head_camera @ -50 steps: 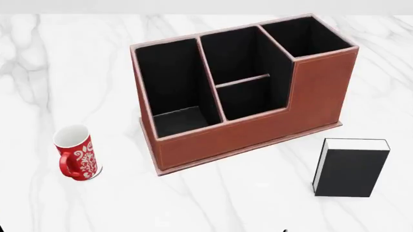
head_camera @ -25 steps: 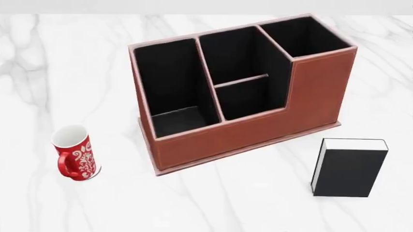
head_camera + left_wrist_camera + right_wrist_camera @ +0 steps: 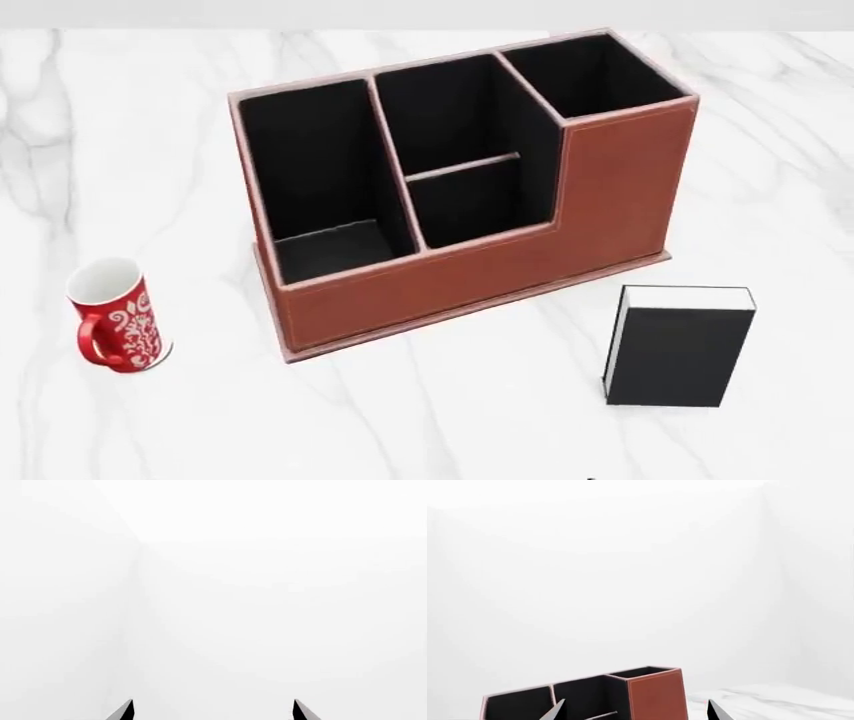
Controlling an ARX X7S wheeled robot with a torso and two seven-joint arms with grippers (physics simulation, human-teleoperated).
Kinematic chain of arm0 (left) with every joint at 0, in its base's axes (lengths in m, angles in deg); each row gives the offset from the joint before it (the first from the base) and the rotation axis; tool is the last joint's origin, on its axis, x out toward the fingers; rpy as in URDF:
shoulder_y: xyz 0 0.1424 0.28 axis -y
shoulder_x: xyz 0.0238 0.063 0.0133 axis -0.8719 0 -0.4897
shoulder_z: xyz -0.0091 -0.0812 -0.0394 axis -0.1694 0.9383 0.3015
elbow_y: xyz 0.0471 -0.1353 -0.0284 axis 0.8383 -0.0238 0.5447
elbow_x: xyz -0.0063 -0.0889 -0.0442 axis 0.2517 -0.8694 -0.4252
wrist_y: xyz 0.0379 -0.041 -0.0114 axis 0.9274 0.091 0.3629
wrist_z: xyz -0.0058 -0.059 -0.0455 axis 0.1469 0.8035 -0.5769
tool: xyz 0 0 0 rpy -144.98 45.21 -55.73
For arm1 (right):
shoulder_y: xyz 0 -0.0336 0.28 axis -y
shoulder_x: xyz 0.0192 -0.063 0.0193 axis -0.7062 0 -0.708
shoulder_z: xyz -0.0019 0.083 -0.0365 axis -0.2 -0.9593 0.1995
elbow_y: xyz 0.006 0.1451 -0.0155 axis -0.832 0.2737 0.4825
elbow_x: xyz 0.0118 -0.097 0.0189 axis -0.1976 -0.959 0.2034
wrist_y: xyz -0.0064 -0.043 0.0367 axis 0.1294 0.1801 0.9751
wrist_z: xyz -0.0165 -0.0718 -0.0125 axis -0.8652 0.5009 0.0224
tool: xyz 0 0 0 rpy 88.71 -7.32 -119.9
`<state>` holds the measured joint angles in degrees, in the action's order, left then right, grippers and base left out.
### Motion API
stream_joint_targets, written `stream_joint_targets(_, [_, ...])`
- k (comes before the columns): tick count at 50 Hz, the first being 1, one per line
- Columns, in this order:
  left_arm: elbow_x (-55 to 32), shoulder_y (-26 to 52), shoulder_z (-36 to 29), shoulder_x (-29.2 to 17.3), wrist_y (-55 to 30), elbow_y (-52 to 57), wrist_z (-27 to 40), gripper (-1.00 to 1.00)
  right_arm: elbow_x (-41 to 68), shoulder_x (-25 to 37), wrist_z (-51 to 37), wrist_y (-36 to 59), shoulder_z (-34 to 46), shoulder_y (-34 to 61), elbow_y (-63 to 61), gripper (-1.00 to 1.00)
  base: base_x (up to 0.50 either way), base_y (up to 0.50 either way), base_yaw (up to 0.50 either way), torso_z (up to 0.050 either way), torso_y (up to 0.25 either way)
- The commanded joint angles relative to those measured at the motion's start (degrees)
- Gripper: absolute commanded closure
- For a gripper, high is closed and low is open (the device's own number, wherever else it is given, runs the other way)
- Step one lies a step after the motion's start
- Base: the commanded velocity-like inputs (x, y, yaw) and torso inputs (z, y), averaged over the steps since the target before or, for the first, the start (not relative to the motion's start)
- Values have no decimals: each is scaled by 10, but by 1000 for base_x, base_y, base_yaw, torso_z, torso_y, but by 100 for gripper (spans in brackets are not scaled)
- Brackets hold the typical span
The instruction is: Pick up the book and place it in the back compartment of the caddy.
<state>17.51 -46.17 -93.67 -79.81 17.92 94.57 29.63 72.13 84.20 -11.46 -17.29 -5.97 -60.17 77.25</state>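
The black book (image 3: 681,350) with white page edges is on the marble table to the front right of the caddy, apart from it. The reddish-brown caddy (image 3: 441,285) stands in the middle; its tall end is at the right. The front compartment (image 3: 474,205) is the short black pocket between the thin cross divider and the low wall, and it holds nothing. Neither gripper shows in the head view. My left gripper (image 3: 213,711) is open and faces only white walls. My right gripper (image 3: 635,711) is open and empty, with the caddy (image 3: 654,695) some way ahead of it.
A red patterned mug (image 3: 118,315) stands at the left, apart from the caddy. The white marble table (image 3: 441,420) runs across the whole head view, with its far edge along the top.
In the head view the caddy, book and mug have all shifted to the left together, as the view moved. Their places relative to each other are unchanged.
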Motion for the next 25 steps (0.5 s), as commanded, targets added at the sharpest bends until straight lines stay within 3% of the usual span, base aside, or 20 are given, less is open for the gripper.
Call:
stream_joint_targets(1, [0, 1, -3, -4, -1, 0, 6, -100, 0, 3, -4, 0, 3, 2, 3, -100, 0, -125, 0, 0, 0])
stream_joint_targets(25, [0, 1, -8, -12, -3, 3, 17, -100, 2, 10, -14, 1, 8, 6, 5, -100, 0, -125, 0, 0, 0])
